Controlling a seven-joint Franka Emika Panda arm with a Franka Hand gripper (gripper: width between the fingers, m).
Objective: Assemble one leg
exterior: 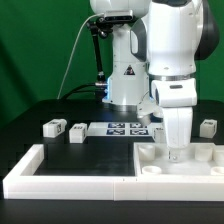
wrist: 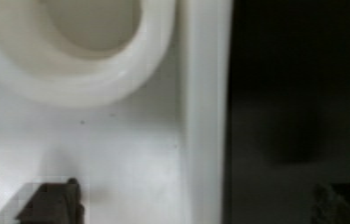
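Observation:
My gripper (exterior: 176, 152) is low over the large flat white square tabletop (exterior: 200, 167), near one of its round corner holes (wrist: 79, 40). In the wrist view the gripper (wrist: 193, 205) is open, with its dark fingertips (wrist: 47, 200) far apart, one over the white top and the other over the dark table beside its edge. The tabletop's edge is between them. Two small white legs with tags (exterior: 53, 127) (exterior: 77, 133) lie at the exterior view's left. A third leg (exterior: 207, 126) lies at the right, behind the tabletop.
The marker board (exterior: 122, 128) lies in front of the robot's base. The long white L-shaped rail (exterior: 60, 178) runs along the front and up the exterior view's left. A green backdrop stands behind.

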